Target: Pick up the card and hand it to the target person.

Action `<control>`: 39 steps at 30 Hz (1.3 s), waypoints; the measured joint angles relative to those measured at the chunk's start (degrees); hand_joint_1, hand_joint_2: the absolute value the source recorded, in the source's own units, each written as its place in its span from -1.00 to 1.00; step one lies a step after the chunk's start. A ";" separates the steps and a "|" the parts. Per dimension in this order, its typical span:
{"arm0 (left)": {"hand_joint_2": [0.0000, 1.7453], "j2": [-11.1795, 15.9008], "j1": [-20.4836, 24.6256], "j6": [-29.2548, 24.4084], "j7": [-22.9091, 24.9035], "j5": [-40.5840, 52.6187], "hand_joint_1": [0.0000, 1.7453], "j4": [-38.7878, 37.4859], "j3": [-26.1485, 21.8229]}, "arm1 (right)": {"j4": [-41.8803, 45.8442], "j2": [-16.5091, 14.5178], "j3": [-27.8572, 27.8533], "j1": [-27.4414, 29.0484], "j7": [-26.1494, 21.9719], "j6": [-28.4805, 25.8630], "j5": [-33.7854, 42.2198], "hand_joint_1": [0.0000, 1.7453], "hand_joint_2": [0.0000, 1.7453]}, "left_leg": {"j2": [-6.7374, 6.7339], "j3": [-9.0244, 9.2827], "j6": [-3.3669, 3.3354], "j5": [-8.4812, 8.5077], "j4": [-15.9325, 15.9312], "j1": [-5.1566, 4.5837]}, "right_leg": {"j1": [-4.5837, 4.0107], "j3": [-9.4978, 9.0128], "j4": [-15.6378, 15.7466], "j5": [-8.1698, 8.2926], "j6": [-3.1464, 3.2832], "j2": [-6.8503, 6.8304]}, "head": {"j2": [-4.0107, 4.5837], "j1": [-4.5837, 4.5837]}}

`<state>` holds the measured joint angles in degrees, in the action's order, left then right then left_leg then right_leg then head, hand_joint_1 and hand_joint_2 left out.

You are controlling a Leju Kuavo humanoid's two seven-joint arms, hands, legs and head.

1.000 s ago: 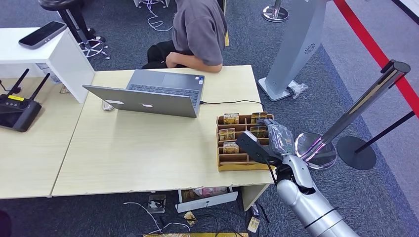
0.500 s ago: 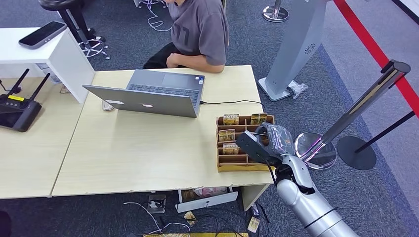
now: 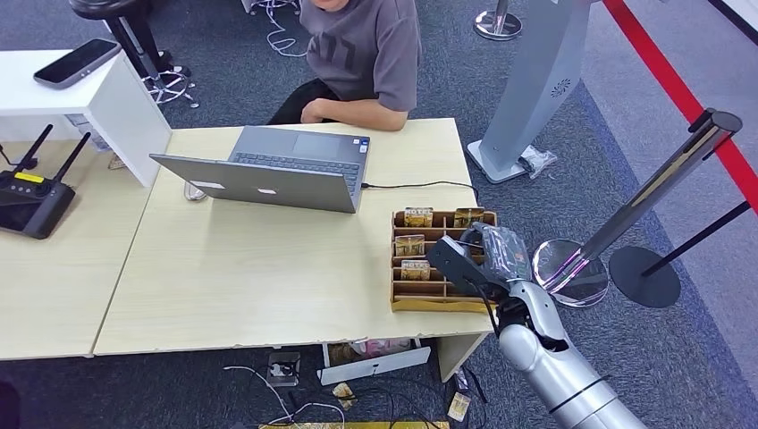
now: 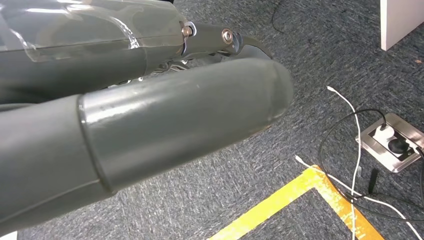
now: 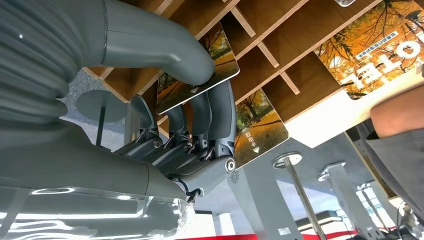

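Note:
A wooden card holder (image 3: 429,304) stands at the right end of the table and carries several autumn-picture cards (image 3: 417,216). My right hand (image 3: 490,250) hangs over the holder's right column. In the right wrist view its thumb (image 5: 165,50) presses one face of a card (image 5: 222,62) and the dark fingers (image 5: 220,120) press the other, so the card is pinched, with the holder's dividers (image 5: 280,30) close behind it. A second card (image 5: 260,125) sits in the neighbouring slot. The person (image 3: 362,54) sits at the table's far side. My left hand (image 4: 150,115) hangs above the carpet, its grasp unclear.
An open laptop (image 3: 268,170) faces the person, and its cable runs toward the holder. A chrome stanchion (image 3: 644,206) and a grey kiosk (image 3: 536,80) stand right of the table. A black controller (image 3: 31,192) lies on the left table. Cables and a floor socket (image 4: 392,142) are below.
My right hand has stayed over the holder's right column and now covers the card there. The person has leaned forward and to the right.

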<state>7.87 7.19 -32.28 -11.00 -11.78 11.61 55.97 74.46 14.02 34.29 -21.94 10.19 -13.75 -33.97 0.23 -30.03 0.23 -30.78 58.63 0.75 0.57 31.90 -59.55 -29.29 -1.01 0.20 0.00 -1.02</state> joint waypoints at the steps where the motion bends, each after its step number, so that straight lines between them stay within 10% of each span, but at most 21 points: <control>1: -1.00 0.00 0.00 0.00 0.01 0.00 -1.00 0.00 0.01 | -0.01 -0.01 0.00 0.00 0.00 0.00 0.01 0.50 1.00 | 0.00 0.00 0.00 0.00 0.00 0.00 | 0.00 0.00 0.00 0.00 0.00 0.00 | 0.00 0.00; 39: -1.00 0.38 -0.02 -0.64 1.02 1.47 -1.00 0.01 0.17 | 16.26 2.69 -1.25 -7.14 2.68 0.75 -8.21 0.70 1.00 | -0.01 -0.01 0.00 0.00 0.01 0.00 | 0.00 -0.01 0.00 0.01 0.00 0.00 | 0.00 0.00</control>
<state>8.25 7.17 -32.92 -9.98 -10.31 11.61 56.14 90.72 16.71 33.04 -29.08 12.86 -13.00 -42.18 0.22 -30.04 0.23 -30.78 58.65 0.75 0.58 31.89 -59.55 -29.28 -1.01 0.20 0.00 -1.02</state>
